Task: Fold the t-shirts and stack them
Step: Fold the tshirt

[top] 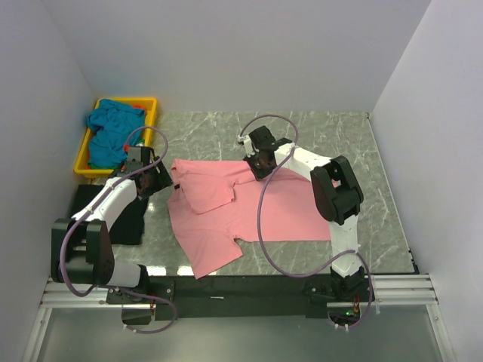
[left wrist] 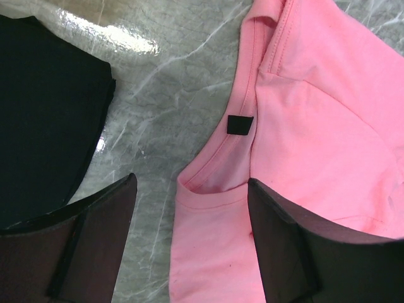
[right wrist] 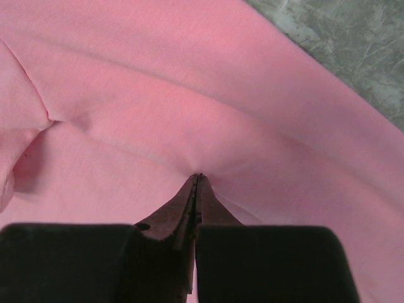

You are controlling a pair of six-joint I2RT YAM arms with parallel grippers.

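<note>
A salmon pink t-shirt point(top: 287, 211) lies spread on the marble table, its left sleeve folded inward. My left gripper point(top: 167, 181) is open and hovers at the shirt's left edge. In the left wrist view its jaws point(left wrist: 191, 189) straddle the collar point(left wrist: 214, 184), beside a small black label point(left wrist: 240, 125). My right gripper point(top: 260, 167) is at the shirt's far edge. In the right wrist view it point(right wrist: 199, 177) is shut, pinching the pink cloth point(right wrist: 189, 82), which puckers at the tips. A teal t-shirt point(top: 108, 132) lies bunched in the yellow tray, with an orange-red bit point(top: 137, 107) behind it.
The yellow tray point(top: 151, 113) stands at the back left corner against the white walls. A folded black garment point(top: 113, 215) lies on the table's left side, also in the left wrist view point(left wrist: 44, 113). Bare marble point(top: 332, 132) shows behind the shirt.
</note>
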